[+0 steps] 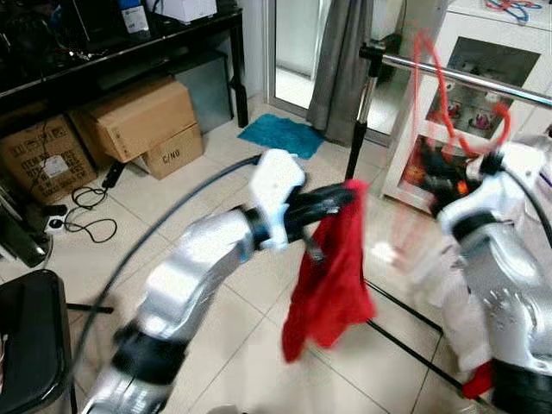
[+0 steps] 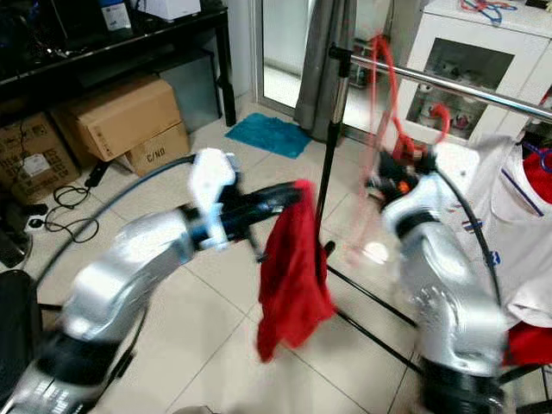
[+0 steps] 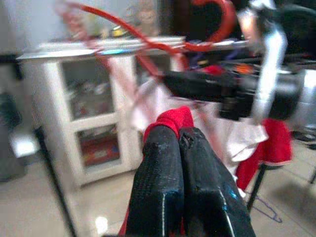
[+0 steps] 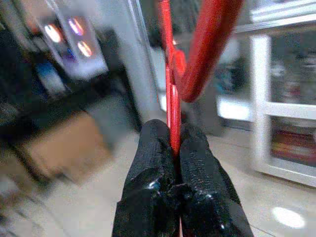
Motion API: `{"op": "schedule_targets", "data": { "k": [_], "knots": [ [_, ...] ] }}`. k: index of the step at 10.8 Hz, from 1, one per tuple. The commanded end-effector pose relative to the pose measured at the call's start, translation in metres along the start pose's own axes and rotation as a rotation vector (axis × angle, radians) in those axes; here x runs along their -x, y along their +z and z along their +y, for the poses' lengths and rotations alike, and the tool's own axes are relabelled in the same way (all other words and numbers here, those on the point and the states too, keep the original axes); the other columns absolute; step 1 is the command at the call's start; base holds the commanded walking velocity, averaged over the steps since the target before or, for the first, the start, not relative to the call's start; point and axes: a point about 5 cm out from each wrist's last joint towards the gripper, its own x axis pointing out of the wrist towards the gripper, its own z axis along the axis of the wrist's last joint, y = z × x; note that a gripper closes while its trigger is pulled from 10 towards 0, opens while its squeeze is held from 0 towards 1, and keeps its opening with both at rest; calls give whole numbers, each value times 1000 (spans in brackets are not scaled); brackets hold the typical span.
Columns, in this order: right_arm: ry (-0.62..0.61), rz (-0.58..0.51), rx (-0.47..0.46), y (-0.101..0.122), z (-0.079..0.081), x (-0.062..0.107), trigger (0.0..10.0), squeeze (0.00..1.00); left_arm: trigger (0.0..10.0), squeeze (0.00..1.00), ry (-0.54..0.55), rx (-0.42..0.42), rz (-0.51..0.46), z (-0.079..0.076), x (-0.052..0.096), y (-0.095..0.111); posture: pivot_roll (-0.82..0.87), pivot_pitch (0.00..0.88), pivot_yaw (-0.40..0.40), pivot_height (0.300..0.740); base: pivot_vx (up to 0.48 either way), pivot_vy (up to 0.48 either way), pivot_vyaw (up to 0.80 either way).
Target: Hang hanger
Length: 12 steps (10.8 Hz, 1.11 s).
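My right gripper (image 1: 442, 177) is shut on a red hanger (image 1: 429, 82), which is motion-blurred. It holds the hanger up beside the silver rail (image 1: 470, 78) of a clothes rack. In the right wrist view the hanger's thin red wire (image 4: 172, 98) runs between the shut fingers (image 4: 153, 163), with its hook curving above. My left gripper (image 1: 348, 195) is shut on a red cloth (image 1: 329, 276) that dangles from it in front of the rack's black post (image 1: 360, 121). In the left wrist view the cloth's top (image 3: 170, 119) pokes out past the closed fingertips (image 3: 163, 148).
A white shirt (image 2: 517, 216) and red garments hang on the rack at the right. The rack's black base bars (image 1: 414, 315) cross the tiled floor. A white cabinet (image 1: 483, 52) stands behind it. On the left are cardboard boxes (image 1: 142, 116), cables (image 1: 86, 216) and a black chair (image 1: 30, 336).
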Motion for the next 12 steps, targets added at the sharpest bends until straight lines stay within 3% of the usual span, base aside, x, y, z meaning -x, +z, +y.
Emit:
{"op": "schedule_targets", "data": {
  "k": [1, 2, 3, 5, 6, 8, 10, 11, 12],
  "knots": [
    [0, 73, 20, -13, 0, 6, 10000, 0, 0, 0, 130, 9, 12, 14, 17, -1, 47, 0, 36, 740, 0, 0, 0],
    [-57, 150, 73, -29, -6, 19, 10000, 0, 10000, 0, 330, -12, 43, 31, 40, -13, 56, 0, 28, 740, 0, 0, -800],
    [-84, 167, 64, -36, -7, 32, 10000, 0, 10000, 0, 527, 40, 63, 45, 62, -22, 69, 0, 23, 740, 0, 0, -800],
    [-50, 184, 29, -40, 9, 51, 10000, 0, 10000, 0, 695, 116, 110, 46, 91, -41, 23, 0, 55, 740, 0, 0, -794],
    [-58, 173, 21, -39, 13, 52, 10000, 0, 10000, 0, 705, 118, 155, 44, 91, -48, 20, 0, 60, 740, 0, 0, -788],
    [-62, 190, 13, -42, 18, 45, 10000, 0, 10000, 0, 648, 304, 139, 29, 79, -50, 66, 0, 23, 740, 0, 0, -788],
    [-48, 187, 66, -39, 24, 45, 10000, 0, 10000, 0, 707, 179, 138, 30, 86, -48, 67, 0, 18, 740, 0, 0, -794],
    [-59, 183, 50, -38, 21, 45, 10000, 0, 10000, 0, 718, 179, 158, 33, 84, -50, 38, 0, 11, 740, 0, 0, -800],
    [-74, 180, 35, -35, 14, 41, 10000, 0, 10000, 0, 726, 289, 127, 35, 81, -48, 48, 0, 6, 740, 0, 0, -800]
  ]
}}
